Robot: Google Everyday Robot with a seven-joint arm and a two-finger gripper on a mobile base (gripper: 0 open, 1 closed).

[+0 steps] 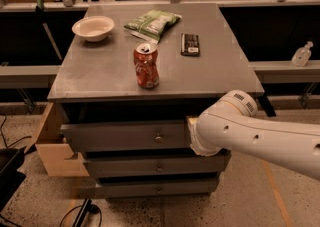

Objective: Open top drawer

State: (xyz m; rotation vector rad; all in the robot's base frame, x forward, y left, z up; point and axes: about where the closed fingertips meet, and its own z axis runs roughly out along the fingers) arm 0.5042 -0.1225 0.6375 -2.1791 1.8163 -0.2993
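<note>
Three grey drawers [150, 168] stack beneath a grey bench [215, 71]. Top drawer [120, 137], the widest, carries a small round knob [158, 138] at its centre; a dark gap separates its upper edge from the bench top. White robot arm [260, 138] enters from 3 o'clock, its end against the right end of that drawer front. Hand [191, 130] lies at this end, largely hidden by the arm; whether it is clenched or released cannot be told. On the bench: dented red soda can [146, 66] near the middle, white bowl [93, 27] at its 10 o'clock, green snack bag [151, 23] at 12 o'clock, dark wrapped bar [190, 44] at 2 o'clock. Pale wooden box [50, 143] stands at 9 o'clock of the drawers
</note>
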